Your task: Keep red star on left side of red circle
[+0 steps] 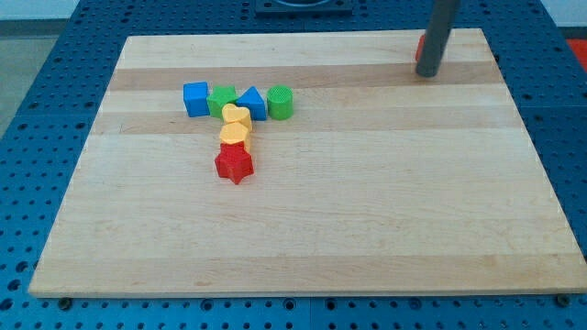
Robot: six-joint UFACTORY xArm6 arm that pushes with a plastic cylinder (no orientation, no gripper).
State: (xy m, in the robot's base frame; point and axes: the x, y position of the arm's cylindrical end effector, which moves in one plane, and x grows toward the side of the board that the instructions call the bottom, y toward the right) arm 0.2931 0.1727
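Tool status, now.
My tip: no gripper, holding nothing; at the board's top right, against a mostly hidden red block, far from the red star.

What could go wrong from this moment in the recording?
The red block at the view's top right sits mostly hidden behind my tip and close to the board's edge; a push could slide it off. The red star touches the yellow blocks, so nudging it may disturb the cluster.
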